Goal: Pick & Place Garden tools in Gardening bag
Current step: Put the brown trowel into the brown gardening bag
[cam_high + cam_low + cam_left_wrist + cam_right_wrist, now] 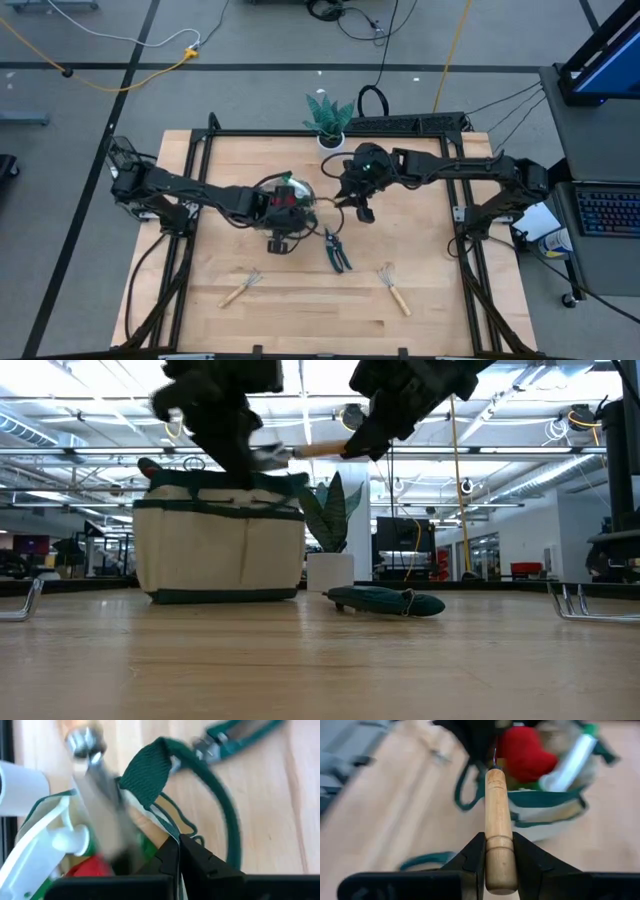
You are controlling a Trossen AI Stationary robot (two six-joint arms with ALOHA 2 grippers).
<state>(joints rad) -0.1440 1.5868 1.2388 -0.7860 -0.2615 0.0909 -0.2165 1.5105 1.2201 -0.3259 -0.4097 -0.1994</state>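
Trowel in right gripper

Beige gardening bag upright mid-table, pruning shears beside, two wooden-handled rakes nearer front, possibly untouched.

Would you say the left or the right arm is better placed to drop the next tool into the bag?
Right. The right gripper is shut on a wooden-handled tool above the gardening bag. The left gripper is pinching the bag's rim.

bag beige w/ grn trim | glove red | shears dk grn
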